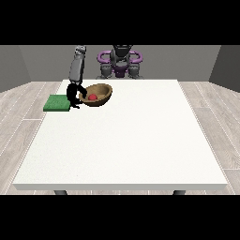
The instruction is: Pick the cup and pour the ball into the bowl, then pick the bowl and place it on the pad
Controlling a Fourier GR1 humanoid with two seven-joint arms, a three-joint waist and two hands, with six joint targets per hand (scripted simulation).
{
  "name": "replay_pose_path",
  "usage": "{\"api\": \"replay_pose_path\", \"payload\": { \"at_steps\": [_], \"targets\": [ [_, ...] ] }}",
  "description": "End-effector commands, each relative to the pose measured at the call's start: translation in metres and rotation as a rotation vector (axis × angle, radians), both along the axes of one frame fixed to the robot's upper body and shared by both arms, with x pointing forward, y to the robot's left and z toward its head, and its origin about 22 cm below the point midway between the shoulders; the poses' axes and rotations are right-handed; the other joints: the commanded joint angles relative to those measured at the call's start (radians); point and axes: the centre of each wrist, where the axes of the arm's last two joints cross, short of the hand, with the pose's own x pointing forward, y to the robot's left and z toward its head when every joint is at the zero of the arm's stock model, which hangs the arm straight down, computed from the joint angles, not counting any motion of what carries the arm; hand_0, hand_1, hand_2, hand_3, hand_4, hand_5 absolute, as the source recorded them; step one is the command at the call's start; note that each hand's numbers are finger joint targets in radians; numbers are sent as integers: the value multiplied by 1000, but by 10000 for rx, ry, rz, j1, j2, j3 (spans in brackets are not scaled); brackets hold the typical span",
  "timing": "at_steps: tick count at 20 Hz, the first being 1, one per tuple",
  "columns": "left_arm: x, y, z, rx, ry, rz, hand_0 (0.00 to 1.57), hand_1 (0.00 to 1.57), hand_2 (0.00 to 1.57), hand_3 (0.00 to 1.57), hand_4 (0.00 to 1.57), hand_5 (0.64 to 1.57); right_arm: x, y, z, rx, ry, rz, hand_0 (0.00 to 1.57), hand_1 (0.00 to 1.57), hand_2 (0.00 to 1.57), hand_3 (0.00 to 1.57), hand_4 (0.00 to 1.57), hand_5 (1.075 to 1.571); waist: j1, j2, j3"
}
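One wooden bowl [97, 94] with one red ball [93, 96] inside sat tilted at the far left of the table [122, 140], its rim gripped by the hand at the view's left [73, 95], just right of one green pad [57, 102].

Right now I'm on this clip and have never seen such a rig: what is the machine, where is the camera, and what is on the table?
The camera stands across the white table and faces a humanoid robot at the far edge. One arm reaches down to a black hand at the view's left, which grips the rim of a wooden bowl. The bowl is tilted and holds a red ball. Beside the hand lies a green pad. No cup shows, and the other hand is out of sight.
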Motion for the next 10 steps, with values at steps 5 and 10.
{"api": "replay_pose_path", "payload": {
  "at_steps": [5,10],
  "targets": [
    [-5,16,-1,-254,127,-39,0,0,0,0,1160,1527,-30,-54,3,-1583,2480,-1584,1571,1571,1571,1292,995,1542,-43,471,546],
    [0,28,-37,-556,970,670,0,0,0,0,1191,1528,5,-63,65,-2192,3146,-1649,1571,1571,1571,1111,1026,1548,-592,-553,513]
  ]
}}
